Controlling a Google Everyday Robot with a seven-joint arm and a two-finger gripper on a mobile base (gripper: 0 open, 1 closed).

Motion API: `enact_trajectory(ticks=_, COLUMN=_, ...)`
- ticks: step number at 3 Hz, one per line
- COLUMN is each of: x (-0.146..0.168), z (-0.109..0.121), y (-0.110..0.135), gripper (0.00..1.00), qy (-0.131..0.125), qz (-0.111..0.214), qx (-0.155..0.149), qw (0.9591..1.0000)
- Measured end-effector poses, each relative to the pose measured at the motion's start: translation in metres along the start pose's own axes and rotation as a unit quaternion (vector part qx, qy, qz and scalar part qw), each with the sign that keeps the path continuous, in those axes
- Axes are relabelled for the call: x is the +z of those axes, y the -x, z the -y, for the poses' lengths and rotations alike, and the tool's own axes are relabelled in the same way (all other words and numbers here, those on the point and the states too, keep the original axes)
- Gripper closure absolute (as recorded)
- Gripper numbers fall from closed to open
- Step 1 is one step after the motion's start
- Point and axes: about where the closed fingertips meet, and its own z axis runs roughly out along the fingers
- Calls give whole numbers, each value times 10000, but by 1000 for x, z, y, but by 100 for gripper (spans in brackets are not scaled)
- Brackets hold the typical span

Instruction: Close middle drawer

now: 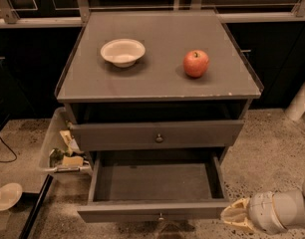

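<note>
The middle drawer (155, 210) of the grey cabinet is pulled far out, and its shallow box is empty. Its flat front faces me, with a small round knob (161, 216) at the centre. My gripper (235, 217) is at the lower right, just beside the right end of that drawer front and level with it. I cannot tell whether it touches the front. The drawer above (157, 135) stands slightly out, with its own knob at the centre.
A white bowl (122, 52) and a red apple (196, 63) sit on the cabinet top (157, 83). A clear bin of clutter (60, 153) stands on the floor to the left of the cabinet. A white plate (6, 196) lies at the far left, and a white post (299, 101) stands at the right.
</note>
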Motion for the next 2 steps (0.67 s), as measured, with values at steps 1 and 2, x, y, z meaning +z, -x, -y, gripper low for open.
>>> enact_trajectory(ticks=1, x=31, z=6, y=-7, gripper=100, qy=62, qz=212, qx=159, qw=9996)
enact_trajectory(ticks=2, x=68, z=16, y=-13, gripper=100, qy=92, qz=367, qx=182, qw=9991)
